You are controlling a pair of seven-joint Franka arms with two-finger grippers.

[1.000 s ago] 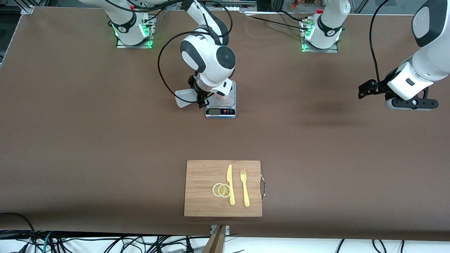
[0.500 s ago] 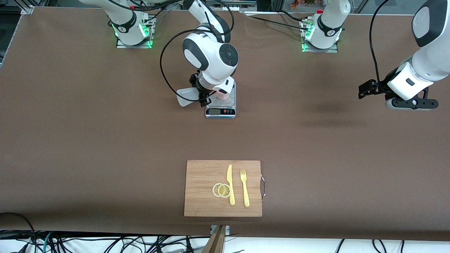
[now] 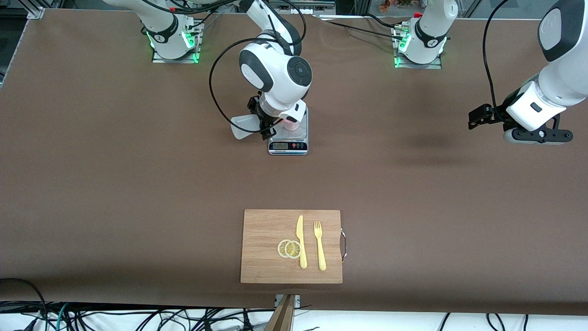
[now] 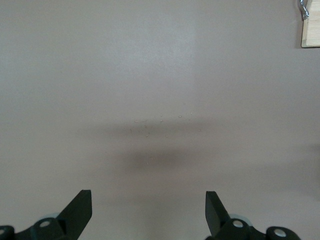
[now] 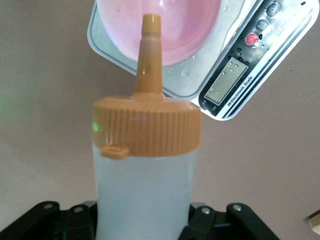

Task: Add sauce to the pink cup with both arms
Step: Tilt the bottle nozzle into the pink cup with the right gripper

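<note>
The sauce (image 5: 145,185) is clamped in the right hand (image 3: 264,124), tipped, long axis aimed nozzle-first over the pink cup (image 5: 160,30). The left hand (image 4: 148,212) waits, fingers apart, over bare desk (image 3: 413,184).

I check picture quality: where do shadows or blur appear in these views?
Front view: a soft dark shadow lies on the table near the left gripper. Left wrist view: the same kind of shadow crosses the bare table. Right wrist view: the sauce bottle looks sharp; the pink cup is slightly soft.
</note>
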